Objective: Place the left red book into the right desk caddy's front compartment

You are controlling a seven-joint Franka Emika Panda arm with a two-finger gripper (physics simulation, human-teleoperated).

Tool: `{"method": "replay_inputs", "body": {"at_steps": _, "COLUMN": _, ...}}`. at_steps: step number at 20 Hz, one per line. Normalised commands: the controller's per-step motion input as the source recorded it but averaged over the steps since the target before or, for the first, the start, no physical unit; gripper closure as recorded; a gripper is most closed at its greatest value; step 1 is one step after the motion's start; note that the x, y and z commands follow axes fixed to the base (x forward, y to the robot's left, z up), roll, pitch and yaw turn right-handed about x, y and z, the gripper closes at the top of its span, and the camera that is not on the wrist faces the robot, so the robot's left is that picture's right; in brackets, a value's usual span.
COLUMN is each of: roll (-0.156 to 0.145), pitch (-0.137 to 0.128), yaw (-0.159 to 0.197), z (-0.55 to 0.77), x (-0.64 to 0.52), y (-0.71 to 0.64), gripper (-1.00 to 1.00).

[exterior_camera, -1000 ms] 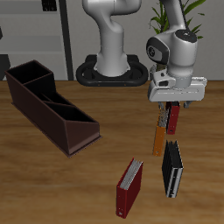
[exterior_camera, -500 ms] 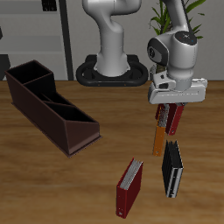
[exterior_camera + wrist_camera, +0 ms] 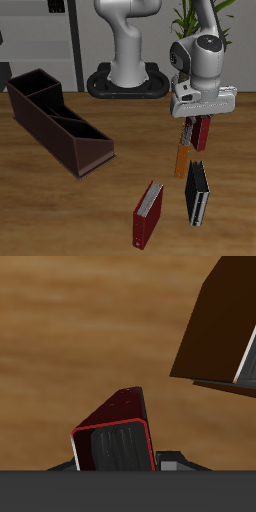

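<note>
Dark red, the left red book (image 3: 199, 133) hangs clamped in the gripper (image 3: 193, 124); only the wrist view shows its end (image 3: 113, 444), with an orange book (image 3: 182, 158) beneath.

The left red book (image 3: 199, 133) is a slim dark red hardcover, hanging upright above the desk (image 3: 60, 215), clear of its surface. The right desk caddy (image 3: 58, 121), a long maroon-brown open-top box with dividers, stands well apart; its front compartment (image 3: 33, 92) holds nothing visible.
</note>
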Motion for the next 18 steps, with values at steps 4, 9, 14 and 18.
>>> {"method": "replay_inputs", "body": {"at_steps": 4, "roll": 0.037, "pitch": -0.023, "yaw": 0.080, "z": 0.16, "x": -0.37, "y": -0.10, "gripper": 1.00}}
{"method": "replay_inputs", "body": {"at_steps": 9, "roll": -0.020, "pitch": -0.004, "yaw": 0.114, "z": 0.17, "x": -0.31, "y": -0.39, "gripper": 1.00}}
{"method": "replay_inputs", "body": {"at_steps": 14, "roll": -0.047, "pitch": -0.024, "yaw": 0.102, "z": 0.40, "x": -0.22, "y": -0.64, "gripper": 1.00}}
{"method": "replay_inputs", "body": {"at_steps": 18, "roll": -0.066, "pitch": -0.064, "yaw": 0.067, "z": 0.42, "x": -0.23, "y": -0.61, "gripper": 1.00}}
